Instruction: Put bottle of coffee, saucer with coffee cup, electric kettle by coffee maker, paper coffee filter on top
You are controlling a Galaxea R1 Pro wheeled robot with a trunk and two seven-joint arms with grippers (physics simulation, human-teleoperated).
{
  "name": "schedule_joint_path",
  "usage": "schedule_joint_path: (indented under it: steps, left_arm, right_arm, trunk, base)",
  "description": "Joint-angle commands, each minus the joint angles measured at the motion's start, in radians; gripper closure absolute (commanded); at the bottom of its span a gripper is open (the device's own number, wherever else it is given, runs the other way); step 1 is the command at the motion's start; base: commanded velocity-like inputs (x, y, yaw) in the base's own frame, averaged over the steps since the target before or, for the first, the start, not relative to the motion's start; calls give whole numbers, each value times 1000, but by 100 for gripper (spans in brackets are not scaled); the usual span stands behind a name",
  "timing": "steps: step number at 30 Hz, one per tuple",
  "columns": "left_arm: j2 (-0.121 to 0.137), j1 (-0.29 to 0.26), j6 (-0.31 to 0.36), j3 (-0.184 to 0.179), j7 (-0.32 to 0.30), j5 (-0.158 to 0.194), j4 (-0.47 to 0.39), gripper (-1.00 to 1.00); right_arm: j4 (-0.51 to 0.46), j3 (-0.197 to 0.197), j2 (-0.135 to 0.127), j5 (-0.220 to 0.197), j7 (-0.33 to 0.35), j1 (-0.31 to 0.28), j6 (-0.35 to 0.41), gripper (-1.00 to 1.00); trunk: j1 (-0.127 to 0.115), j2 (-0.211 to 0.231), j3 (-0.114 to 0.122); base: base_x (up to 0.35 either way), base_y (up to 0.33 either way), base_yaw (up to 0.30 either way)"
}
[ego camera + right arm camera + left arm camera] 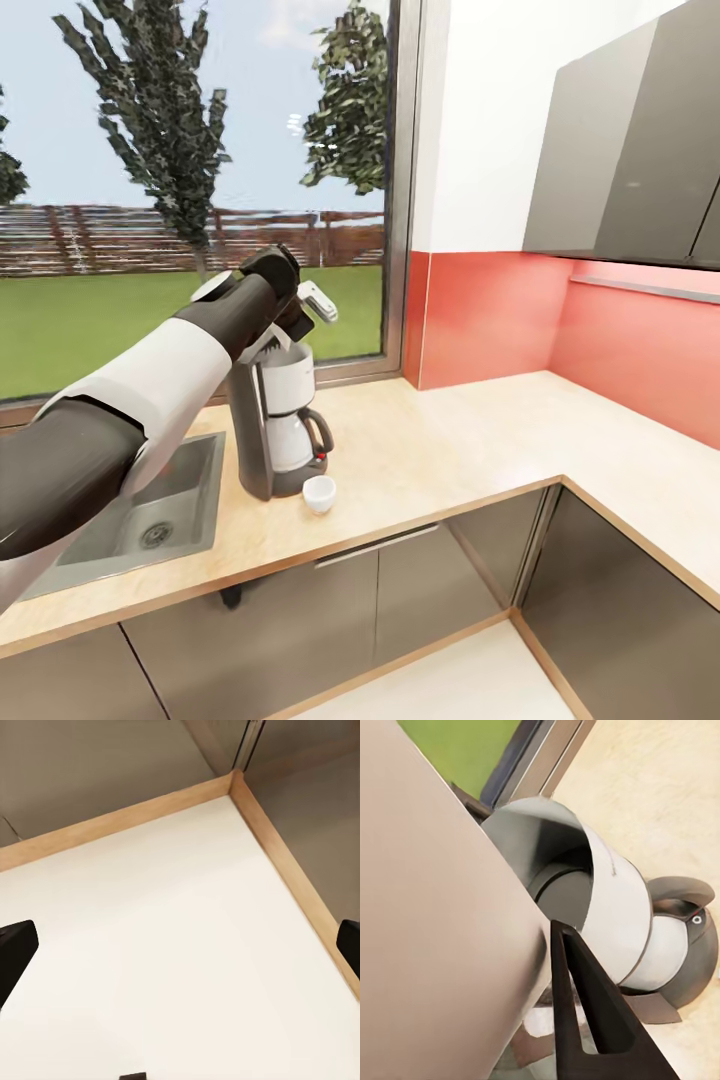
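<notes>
The robot's left arm reaches across the steel sink [150, 510] to the top of the coffee maker [275, 420], which stands on the bench [450, 450] by the window. From the left wrist camera, a large pale sheet, apparently the paper coffee filter [435, 945], is pressed beside one dark finger [585, 1012] of the left hand [300, 310], directly above the open white filter basket [615, 915]; the hand looks clenched on the filter, though the second finger is hidden behind the paper. The risk lies in the release: let go off-centre or tilted, the light paper could catch the basket rim and slide off onto the bench or into the sink. A push too low could nudge the tall machine, and the coffee cup [319, 493] stands just beside its base with no saucer under it (a knock there would scatter it). The right hand [180, 952] hangs spread and released over the pale floor [165, 945], clear of the work. Farther off, the corner run of the bench lies bare.
</notes>
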Motion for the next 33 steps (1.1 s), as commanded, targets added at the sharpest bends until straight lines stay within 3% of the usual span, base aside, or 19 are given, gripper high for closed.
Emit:
schedule_joint_path:
  steps: [1,22,33]
  left_arm:
    - [0,0,-3,-4,-5,-18,0,100]
    - [0,6,-3,-5,-5,-18,-6,100]
    - [1,13,-4,-4,-5,-17,1,100]
  right_arm:
    - [1,-5,1,6,0,0,-3,-100]
    - [1,-5,1,6,0,0,-3,-100]
    - [1,-5,1,6,0,0,-3,-100]
  trunk:
    - [1,0,0]
    - [1,0,0]
    - [1,0,0]
  base:
    - [250,0,0]
    - [108,0,0]
    - [11,0,0]
